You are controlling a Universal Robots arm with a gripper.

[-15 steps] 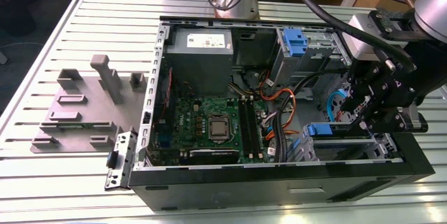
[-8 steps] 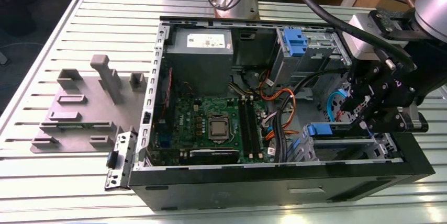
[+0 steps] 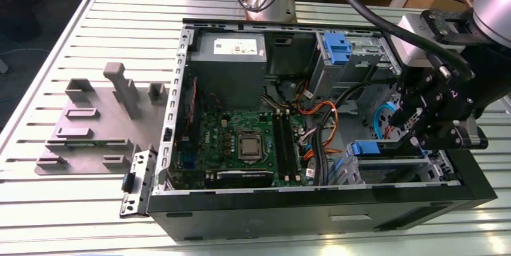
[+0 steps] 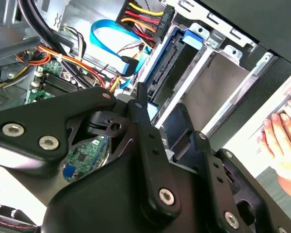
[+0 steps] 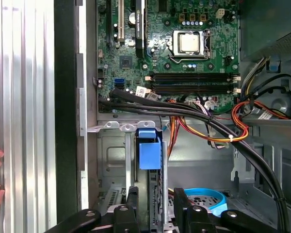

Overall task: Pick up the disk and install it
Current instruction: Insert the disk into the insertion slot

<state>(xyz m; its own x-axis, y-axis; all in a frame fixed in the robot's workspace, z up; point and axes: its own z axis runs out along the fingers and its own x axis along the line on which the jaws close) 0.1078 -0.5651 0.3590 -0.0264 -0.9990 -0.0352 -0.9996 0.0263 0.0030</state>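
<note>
A ribbed aluminium table [image 3: 48, 208] carries an open black desktop computer case [image 3: 319, 208] lying on its side. Nearest, at about four o'clock in the case in the exterior view, stands a bare-metal drive cage [image 3: 399, 169]. The disk [image 3: 365, 147], a flat silver-grey hard drive in a blue plastic carrier with an end tab, already sits edge-on in its slot. By that the picking up looks done and the install well along, though I cannot tell whether the drive is fully home. In the first wrist view the black gripper [image 5: 155, 196] hangs over the disk with its fingers [image 5: 132, 196] apart, one on each side of the carrier, a gap showing on one side. Farther in lies the green motherboard [image 3: 239, 142], and beyond it, at eleven o'clock, the large grey box [image 3: 227, 67].
</note>
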